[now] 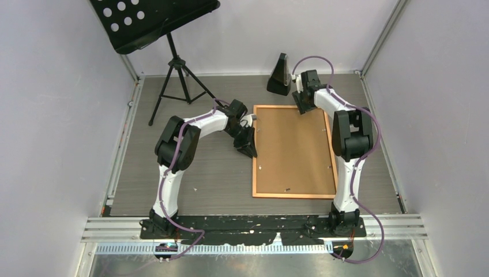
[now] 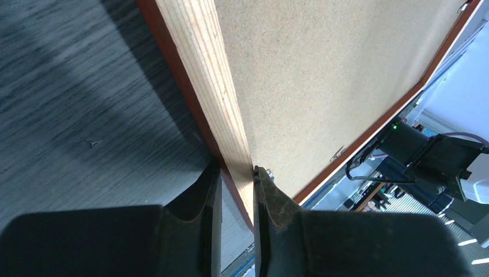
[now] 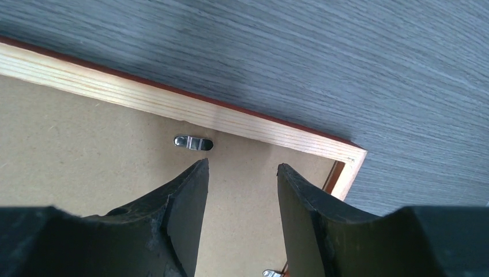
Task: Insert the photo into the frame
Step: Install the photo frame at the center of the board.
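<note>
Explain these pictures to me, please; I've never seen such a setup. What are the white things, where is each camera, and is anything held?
The white jointed things are two robot arms, bolted to the near edge of a grey table. The wide picture looks down from above and behind them. The other two come from a camera on each wrist, so the dark shapes at the bottom are that arm's own fingers. The frame lies back up on the table, with a brown backing board in it. Behind it stand a black music stand and a small black pyramid-shaped object. The left gripper pinches the frame's left rail. The right gripper hangs open over the far right corner, near a metal clip. No photo is in sight.
</note>
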Motion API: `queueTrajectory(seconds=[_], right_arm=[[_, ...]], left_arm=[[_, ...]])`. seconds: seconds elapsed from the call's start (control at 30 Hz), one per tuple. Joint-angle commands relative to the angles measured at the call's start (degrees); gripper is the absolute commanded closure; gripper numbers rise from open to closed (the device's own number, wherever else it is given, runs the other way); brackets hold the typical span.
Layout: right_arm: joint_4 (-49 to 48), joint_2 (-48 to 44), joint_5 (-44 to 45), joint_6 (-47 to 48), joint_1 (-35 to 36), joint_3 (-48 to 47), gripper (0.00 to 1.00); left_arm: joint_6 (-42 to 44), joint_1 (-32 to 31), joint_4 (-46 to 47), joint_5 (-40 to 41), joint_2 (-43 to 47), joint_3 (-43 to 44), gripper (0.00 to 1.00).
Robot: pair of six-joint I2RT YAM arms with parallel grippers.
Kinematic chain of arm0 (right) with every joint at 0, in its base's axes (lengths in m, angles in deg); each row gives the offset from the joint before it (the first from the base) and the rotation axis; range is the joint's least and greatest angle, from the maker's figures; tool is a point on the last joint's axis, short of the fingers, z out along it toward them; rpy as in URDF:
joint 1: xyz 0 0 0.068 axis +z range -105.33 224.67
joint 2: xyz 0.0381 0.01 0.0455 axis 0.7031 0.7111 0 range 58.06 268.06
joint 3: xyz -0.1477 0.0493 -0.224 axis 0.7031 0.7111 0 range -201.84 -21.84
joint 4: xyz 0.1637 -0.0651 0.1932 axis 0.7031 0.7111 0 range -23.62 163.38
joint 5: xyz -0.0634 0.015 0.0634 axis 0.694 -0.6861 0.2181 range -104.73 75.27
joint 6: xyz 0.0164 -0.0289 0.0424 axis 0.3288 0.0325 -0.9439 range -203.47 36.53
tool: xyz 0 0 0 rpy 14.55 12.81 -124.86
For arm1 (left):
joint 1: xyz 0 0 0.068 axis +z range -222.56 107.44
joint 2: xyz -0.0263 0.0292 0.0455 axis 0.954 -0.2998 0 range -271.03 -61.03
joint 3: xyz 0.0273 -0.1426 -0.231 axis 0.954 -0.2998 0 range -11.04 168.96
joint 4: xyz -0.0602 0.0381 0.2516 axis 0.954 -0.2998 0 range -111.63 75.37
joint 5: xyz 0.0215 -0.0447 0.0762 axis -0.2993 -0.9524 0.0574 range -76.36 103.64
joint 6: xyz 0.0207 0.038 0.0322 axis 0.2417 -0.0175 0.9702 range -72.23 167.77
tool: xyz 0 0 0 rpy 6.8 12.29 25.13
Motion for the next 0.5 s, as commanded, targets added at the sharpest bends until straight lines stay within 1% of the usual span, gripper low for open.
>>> queueTrajectory(seconds=[0.0, 0.47], right_arm=[[-2.2, 0.6, 1.9, 1.3, 0.3, -1.5, 0.46], [-4.0, 2.6, 3.8, 1.2, 0.7, -1.6, 0.47]], left_arm=[[2.7, -0.9, -2.0, -0.1, -2.6, -0.5, 1.00], [2.8, -0.8, -2.1, 0.0, -2.5, -0.5, 1.00]])
